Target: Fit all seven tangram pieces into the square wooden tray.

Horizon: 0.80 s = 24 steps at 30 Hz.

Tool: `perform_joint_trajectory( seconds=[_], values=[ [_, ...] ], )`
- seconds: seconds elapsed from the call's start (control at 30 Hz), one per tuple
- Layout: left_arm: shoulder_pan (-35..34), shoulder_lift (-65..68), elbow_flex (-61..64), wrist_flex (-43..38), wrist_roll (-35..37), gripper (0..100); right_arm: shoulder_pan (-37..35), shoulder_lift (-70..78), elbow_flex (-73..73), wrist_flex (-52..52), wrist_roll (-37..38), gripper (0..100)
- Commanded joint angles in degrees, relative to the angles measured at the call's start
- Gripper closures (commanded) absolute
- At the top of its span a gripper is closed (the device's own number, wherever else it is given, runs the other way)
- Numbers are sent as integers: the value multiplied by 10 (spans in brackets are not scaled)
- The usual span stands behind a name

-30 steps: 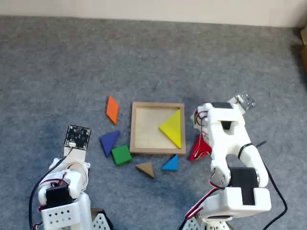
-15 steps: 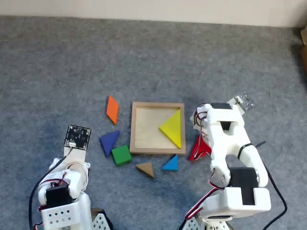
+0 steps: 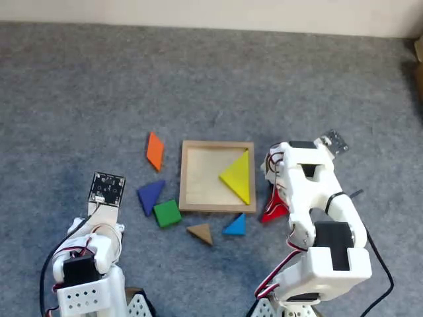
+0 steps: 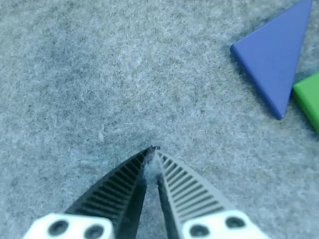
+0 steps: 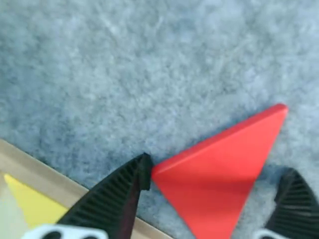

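Square wooden tray (image 3: pixel 217 146) mid-table on grey carpet (image 3: pixel 264 79): pale wood, raised rim, floor mostly bare. One piece seated: large yellow triangle (image 3: pixel 238 175), long edge along the right rim, apex pointing at the tray's centre.

Six pieces outside, all flat on the carpet:
- Orange parallelogram (image 3: pixel 154 150) left of the tray's upper left corner, apart from it.
- Dark blue triangle (image 3: pixel 150 195) left of the lower left corner, medium size, smooth face.
- Green square (image 3: pixel 166 213) just beside the blue one's point, near the tray's lower left corner.
- Small brown triangle (image 3: pixel 200 232) and small light blue triangle (image 3: pixel 234 226) below the lower rim, near each other, not touching.
- Large red triangle (image 5: pixel 219 174) just beside the right rim near the lower right corner, partly hidden under the right arm in the high view. Plain red, sharp corners, side face visible along one edge.

Right gripper (image 5: pixel 219 178) open, jaws spread either side of the red triangle, low over the carpet. One fingertip (image 5: pixel 142 172) touching a corner of it, the other just off the opposite edge. Not clamped.

Left gripper (image 4: pixel 152 152) closed on nothing, ribbed jaws meeting at the tips, pointed down at bare carpet, well left of the tray. Dark blue triangle and green square near, off to one side.
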Motion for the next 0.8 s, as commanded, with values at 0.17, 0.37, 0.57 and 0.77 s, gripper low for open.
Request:
perform_joint_trajectory(
  seconds=[0.17, 0.37, 0.57, 0.77],
  values=[
    [-3, -3, 11, 2, 4, 993, 7, -68, 9, 16, 1, 789],
    [-3, -3, 11, 2, 4, 993, 6, -126, 11, 21, 57, 793],
    [-3, -3, 11, 2, 4, 993, -8, -168, 7, 34, 177, 793],
    [-3, -3, 11, 2, 4, 993, -39, -191, 4, 68, 315, 793]
  ],
)
